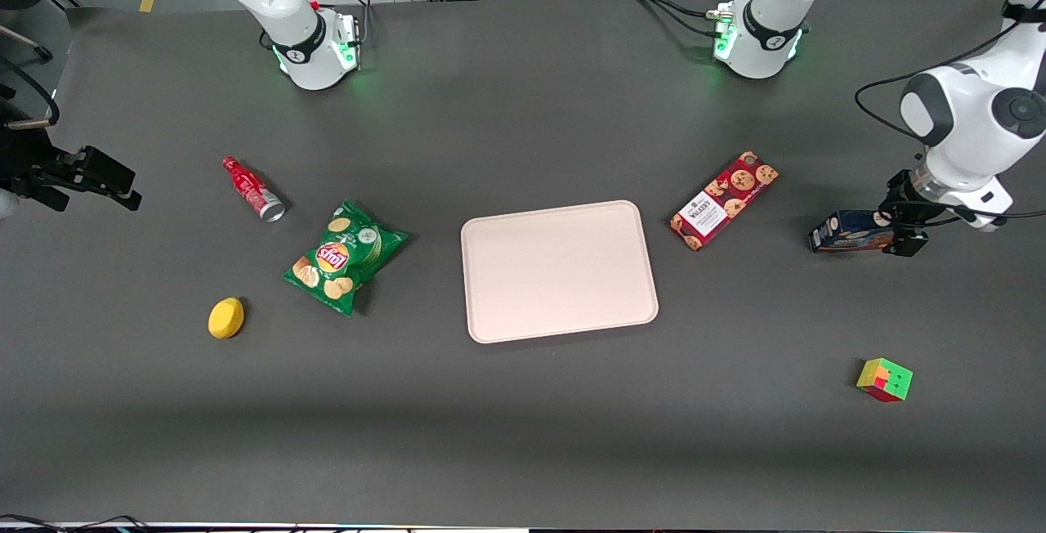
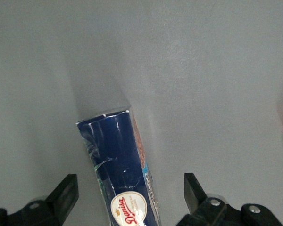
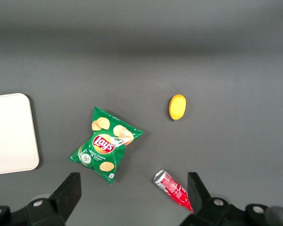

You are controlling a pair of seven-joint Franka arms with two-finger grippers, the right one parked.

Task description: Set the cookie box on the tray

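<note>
Barely started, by the look of it. Still sitting on the table (image 1: pixel 523 451): the cookie box (image 1: pixel 850 231), way off toward the working arm's end from the tray (image 1: pixel 560 271), with the red cookie carton (image 1: pixel 725 199) lying between the two. Nothing on the tray at all, just bare pinkish surface.

Gripper (image 1: pixel 903 230) parked right over the end of the cookie box that points away from the tray. From the wrist camera: fingers (image 2: pixel 64 193) spread wide, one on each side of the navy carton (image 2: pixel 120 169), gaps on both sides, no contact visible. So not gripped yet, as far as can be told. Box lying flat on its long side, round logo facing up.

Done so far: lined up over the box, more or less. Left to do: pretty much everything — drop a bit, close on it, lift, carry across to the tray past the red carton, set down.

Also scattered around the tray, toward the parked arm's end: Lay's chip bag (image 1: pixel 345 257), red can (image 1: pixel 252 188), yellow lemon-looking thing (image 1: pixel 225 318). Colourful cube (image 1: pixel 884 379) nearer the front camera than the cookie box. None in the way, probably.
</note>
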